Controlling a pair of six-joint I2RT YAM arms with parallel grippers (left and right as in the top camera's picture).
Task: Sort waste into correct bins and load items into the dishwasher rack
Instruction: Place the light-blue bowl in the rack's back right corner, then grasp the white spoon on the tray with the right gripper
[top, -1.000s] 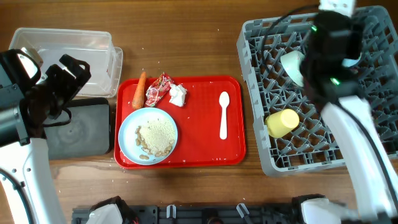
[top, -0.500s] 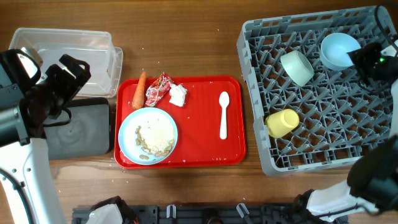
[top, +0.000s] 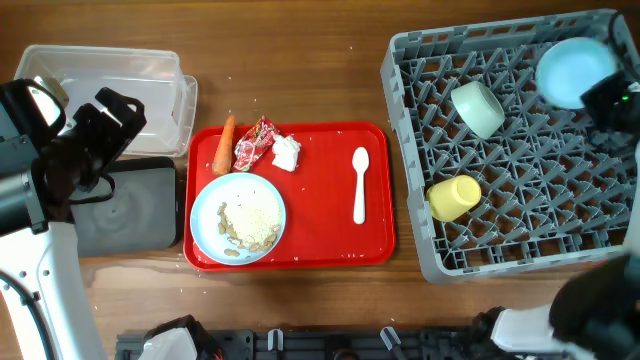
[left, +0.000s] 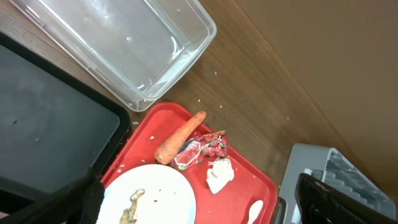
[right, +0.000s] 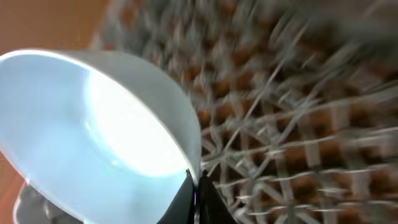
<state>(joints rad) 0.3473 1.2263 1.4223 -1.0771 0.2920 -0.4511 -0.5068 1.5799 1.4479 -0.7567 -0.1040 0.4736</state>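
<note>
My right gripper (right: 198, 182) is shut on the rim of a light-blue bowl (right: 81, 137), held above the back right of the grey dishwasher rack (top: 520, 170). From overhead that bowl (top: 573, 70) sits beside the right arm. A second bowl (top: 477, 107) and a yellow cup (top: 453, 196) lie in the rack. On the red tray (top: 320, 235) are a carrot (top: 224, 145), wrapper (top: 253, 144), tissue (top: 287, 152), white spoon (top: 360, 184) and a plate (top: 215, 200) with rice crumbs (top: 250, 218). My left gripper (left: 199, 208) hangs open and empty at the far left.
A clear tub (top: 110, 85) stands at the back left with the black tray (top: 125, 205) just in front of it, both under my left arm. Small white crumbs dot the wooden table (top: 330, 80) behind the red tray.
The right arm swung from over the rack's back to the far right edge. Its jaws shut on the bowl's rim, and the bowl rose and shifted right. The left arm stayed put.
</note>
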